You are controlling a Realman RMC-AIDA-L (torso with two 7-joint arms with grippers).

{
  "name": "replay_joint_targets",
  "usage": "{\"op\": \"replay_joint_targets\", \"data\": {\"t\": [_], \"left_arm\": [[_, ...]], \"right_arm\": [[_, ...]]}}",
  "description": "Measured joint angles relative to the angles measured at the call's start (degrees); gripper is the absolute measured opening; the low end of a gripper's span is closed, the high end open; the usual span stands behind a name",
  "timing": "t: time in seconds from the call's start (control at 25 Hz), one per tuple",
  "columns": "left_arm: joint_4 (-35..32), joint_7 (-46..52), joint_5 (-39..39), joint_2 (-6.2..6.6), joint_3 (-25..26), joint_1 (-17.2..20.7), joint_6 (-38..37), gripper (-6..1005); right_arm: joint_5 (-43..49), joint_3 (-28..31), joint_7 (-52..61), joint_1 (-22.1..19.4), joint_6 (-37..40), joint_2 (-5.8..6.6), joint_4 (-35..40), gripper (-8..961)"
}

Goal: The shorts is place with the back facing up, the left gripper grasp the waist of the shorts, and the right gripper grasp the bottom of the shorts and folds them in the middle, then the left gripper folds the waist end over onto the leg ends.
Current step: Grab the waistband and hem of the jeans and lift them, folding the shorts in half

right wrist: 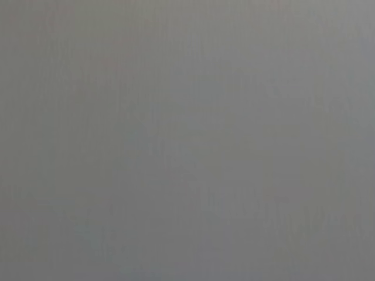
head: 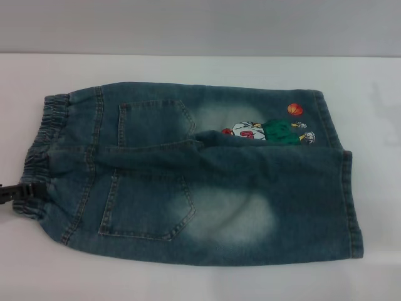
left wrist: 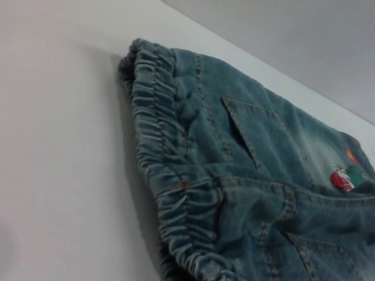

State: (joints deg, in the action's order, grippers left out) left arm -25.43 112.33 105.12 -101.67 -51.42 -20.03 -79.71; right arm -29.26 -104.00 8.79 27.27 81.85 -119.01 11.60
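Holding the waist (head: pixel 37 160) of the shorts (head: pixel 207 182) looks next: the left end effector (head: pixel 22 191) touches it; I cannot tell its fingers. Grab both layers. Right end effector unseen.

Only robot hardware visible: the left gripper (head: pixel 25 191), a slim all-black jaw at the head view's left edge. Matte black finish, with fine ribbing along its length, narrow profile, a small stub at its outer end. No label, screws or cables discernible. Neither wrist view shows any part of the arms.
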Motion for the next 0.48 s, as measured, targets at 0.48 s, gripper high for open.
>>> {"op": "replay_joint_targets", "data": {"t": [0.48], "left_arm": [[-0.4, 0.9, 3.5, -0.65, 0.1, -0.9, -0.6, 769]], "right_arm": [[-0.2, 0.0, 0.0, 0.4, -0.9, 0.05, 0.1, 711]]}}
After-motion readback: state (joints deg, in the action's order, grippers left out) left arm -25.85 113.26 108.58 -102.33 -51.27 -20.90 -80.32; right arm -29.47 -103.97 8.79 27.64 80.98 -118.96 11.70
